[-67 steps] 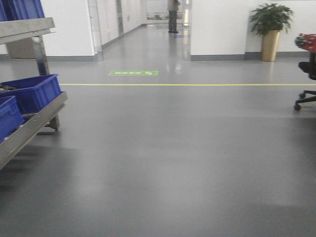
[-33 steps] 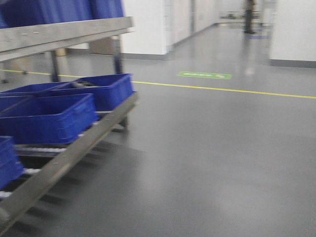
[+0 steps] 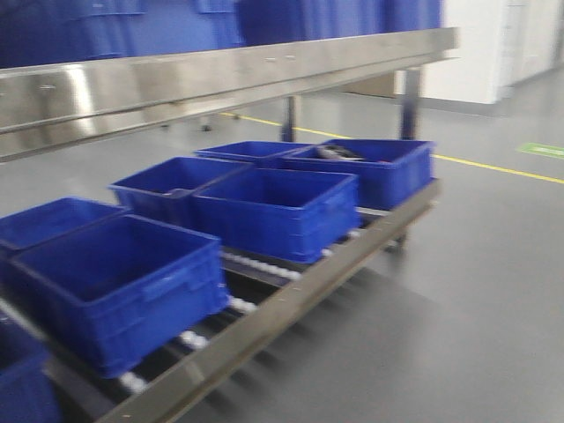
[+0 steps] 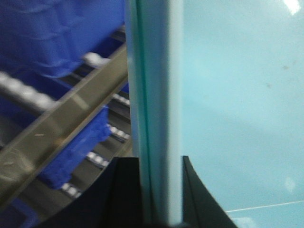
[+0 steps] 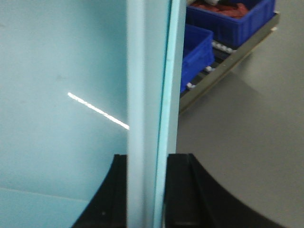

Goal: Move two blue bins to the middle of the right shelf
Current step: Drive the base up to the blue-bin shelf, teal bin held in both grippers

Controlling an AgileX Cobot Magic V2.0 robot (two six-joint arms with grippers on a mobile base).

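My left gripper [image 4: 159,166] and right gripper [image 5: 152,161] are each clenched on a wall rim of the pale blue bin [image 4: 237,95]. The stainless middle tier [image 3: 220,75] lies forward of both grippers, already carrying dark blue bins [image 3: 335,18]. Hazard: insufficient lift would drive the bin's base into the tier's tall front lip, twisting it in the grip.

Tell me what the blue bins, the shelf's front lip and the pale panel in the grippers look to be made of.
Blue bins: likely moulded plastic, matte, judging by uniform colour and moulded rims. Front lip: brushed stainless steel, by its streaky reflections. Pale panel: probably glossy plastic, given the glints; the left gripper and right gripper each clamp such a rim.
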